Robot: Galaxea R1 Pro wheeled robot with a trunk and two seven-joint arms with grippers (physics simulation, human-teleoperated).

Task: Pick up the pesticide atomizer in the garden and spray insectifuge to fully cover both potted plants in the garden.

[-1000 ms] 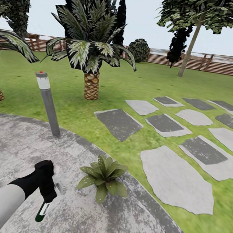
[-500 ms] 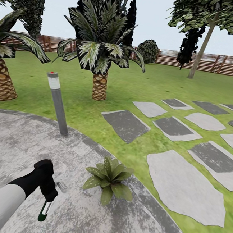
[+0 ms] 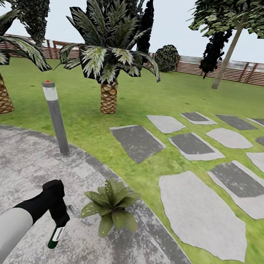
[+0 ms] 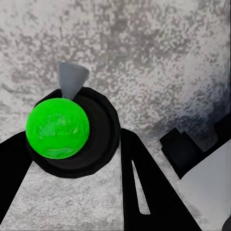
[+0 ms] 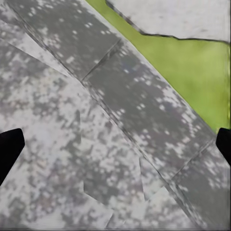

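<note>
One potted plant (image 3: 110, 205), a low rosette of speckled green leaves, sits near the edge of the round paved patio (image 3: 17, 164). Just left of it my left gripper (image 3: 60, 221) is shut on the pesticide atomizer (image 3: 55, 238), which hangs with its dark green end down and its whitish part in the fingers. In the left wrist view the atomizer (image 4: 57, 127) appears end-on as a bright green disc in a black ring, between the black fingers (image 4: 144, 183). My right gripper (image 5: 115, 144) is open over the paving, with nothing between its fingertips.
A grey bollard lamp (image 3: 55, 117) stands at the patio's rim, behind the plant. Palm trees (image 3: 107, 98) rise from the lawn beyond it. Flat stepping stones (image 3: 200, 215) cross the grass to the right. A brown slatted fence (image 3: 245, 72) closes the back.
The head camera swung left, then back right, shifting the whole scene. My left gripper, still holding the atomizer, has edged a little closer to the plant.
</note>
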